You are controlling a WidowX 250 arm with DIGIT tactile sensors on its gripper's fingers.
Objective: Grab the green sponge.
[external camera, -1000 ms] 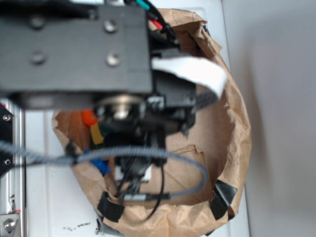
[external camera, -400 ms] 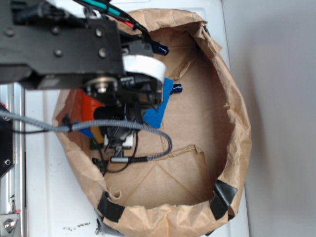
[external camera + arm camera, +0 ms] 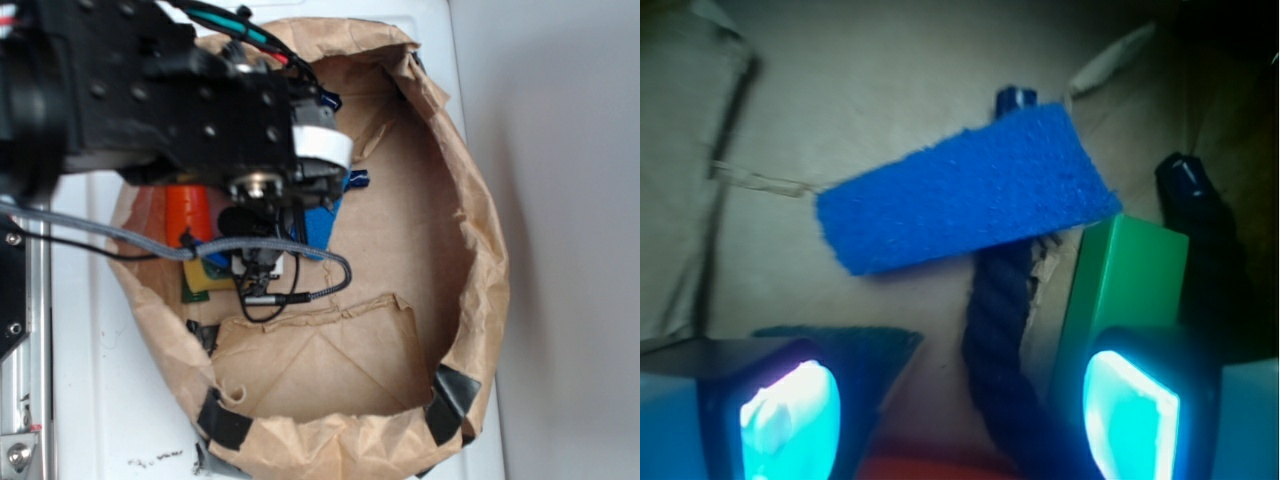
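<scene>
The arm has shifted only slightly at the bag's 9 o'clock side over the last second and has dropped nearer the objects, so the approach still bears on the cluster at the left wall of the paper bag (image 3: 470,300). Judged state: positioning is nearly complete; no grasp has begun.

Exterior view: the green sponge (image 3: 203,281) lies at the bag's 9 o'clock side, just below the orange carrot (image 3: 186,210). Only its yellow body and dark green edge show; the arm and a grey cable (image 3: 120,238) cover the rest. The fingers are hidden here.

Wrist view: the gripper (image 3: 960,405) stands wide apart, with nothing between the fingers (image 3: 790,415). A dark green wedge, probably the sponge (image 3: 875,350), sits at 7 o'clock touching the left finger. This view also shows the flat blue sponge (image 3: 960,200) at 12 o'clock, the bright green block (image 3: 1120,290) at 3 o'clock behind the right finger, and a dark rope (image 3: 1000,330) running between them.

Risk: the rope and green block lie within the closing path.
</scene>
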